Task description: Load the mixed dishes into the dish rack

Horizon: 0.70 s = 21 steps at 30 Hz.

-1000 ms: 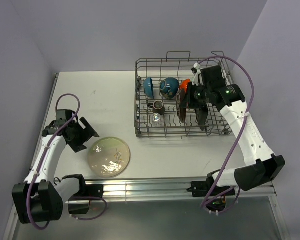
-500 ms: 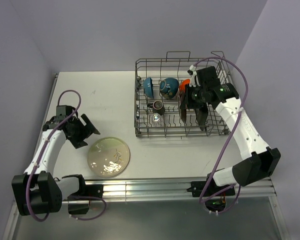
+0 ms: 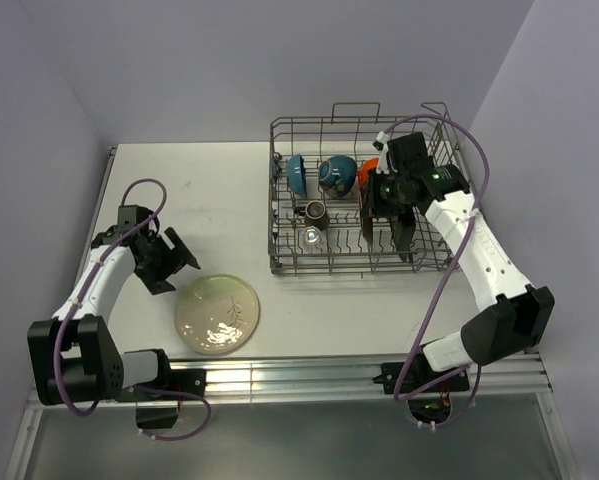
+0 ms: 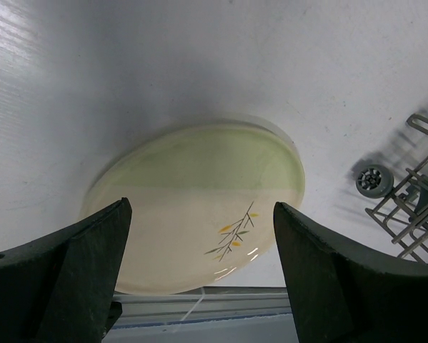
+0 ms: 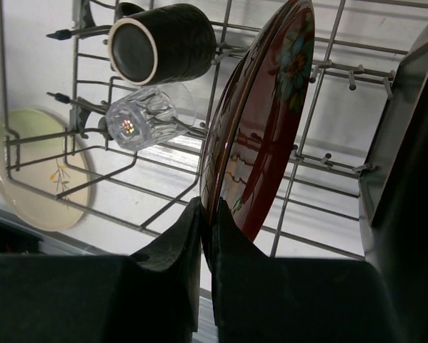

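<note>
Top external view: the rack [image 3: 275, 200] sits at the far right of the counter [image 3: 209, 190], and the plate [image 3: 217, 314] lies flat near the front edge, well left of the rack. The left hand [image 3: 169, 262] hangs just beside the plate's left rim, tilted toward it. In the left wrist view its fingers [image 4: 63, 271] are spread wide with nothing between them. The plate below is pale green and cream, painted with a thin sprig of orange leaves. A small grey wheel [image 4: 374, 181] of the rack shows at the right edge. The right hand [image 3: 384, 195] reaches into the rack's right half. In the right wrist view its fingers are pressed together on the lower rim of the saucer [image 5: 264, 121], pinching it. The saucer is dark red with a floral pattern and stands on edge among the tines. The mug [image 5: 160, 43] and glass [image 5: 146, 114] stand to its left. Black plates [image 3: 403, 228] stand on edge to its right. Along the rack's back row sit a blue bowl [image 3: 297, 173], a dark bowl [image 3: 337, 175] and an orange bowl [image 3: 371, 166].
</note>
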### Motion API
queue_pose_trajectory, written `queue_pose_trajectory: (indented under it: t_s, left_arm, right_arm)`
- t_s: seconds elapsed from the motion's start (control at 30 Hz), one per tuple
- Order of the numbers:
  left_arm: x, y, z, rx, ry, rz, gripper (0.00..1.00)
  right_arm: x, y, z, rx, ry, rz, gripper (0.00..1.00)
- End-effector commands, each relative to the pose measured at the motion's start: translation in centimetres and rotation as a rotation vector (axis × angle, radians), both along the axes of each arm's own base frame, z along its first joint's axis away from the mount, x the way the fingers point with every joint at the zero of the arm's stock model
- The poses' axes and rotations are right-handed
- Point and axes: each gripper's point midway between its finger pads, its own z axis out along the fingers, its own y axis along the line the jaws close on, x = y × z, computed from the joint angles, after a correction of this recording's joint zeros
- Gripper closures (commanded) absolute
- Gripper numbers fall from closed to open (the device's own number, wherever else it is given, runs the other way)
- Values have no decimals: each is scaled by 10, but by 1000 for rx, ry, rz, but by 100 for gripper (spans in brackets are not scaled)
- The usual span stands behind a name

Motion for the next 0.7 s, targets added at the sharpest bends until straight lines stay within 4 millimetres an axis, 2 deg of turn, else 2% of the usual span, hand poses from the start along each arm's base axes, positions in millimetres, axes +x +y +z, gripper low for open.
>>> queue_pose_trajectory:
  t_s: [0.0,0.07,0.17,0.2,0.23,0.37,0.4,0.43,0.47,0.5,0.53,0.6,0.67]
  left_arm:
    - [10,5,7,32,-6,4,14]
    - [9,6,5,35,12,7,13]
    - [9,6,5,37,14,5,13]
    - [9,6,5,37,14,1,13]
    - [8,6,5,35,15,-1,13]
    - [7,4,4,23,25,-12,12]
    - [6,3,4,22,25,-12,12]
    - [5,3,4,22,25,-12,12]
    - [5,3,4,20,25,-10,12]
    - [4,3,3,19,28,-10,12]
    - [3,3,3,20,29,-9,12]
    - [1,3,0,22,42,-4,11]
    - [0,5,-2,31,59,6,11]
  right_arm:
    - [20,-6,-1,-32,-42,-36,100]
    - [22,-9,-6,-46,-30,-51,100]
    - [24,-16,-15,-77,-9,-101,89]
    - [24,-17,-15,-83,-7,-109,84]
    - [24,-20,-16,-93,-5,-120,72]
    - [17,-29,-18,-128,-3,-150,59]
    - [14,-31,-18,-132,2,-153,48]
    - [12,-31,-18,-132,4,-154,43]
    - [12,-35,-12,-139,-19,-165,37]
    - [10,-35,-9,-135,-29,-159,17]
    - [10,-35,-5,-130,-42,-158,8]
    - [10,-34,9,-112,-85,-156,1]
    - [11,-28,29,-72,-129,-139,1]
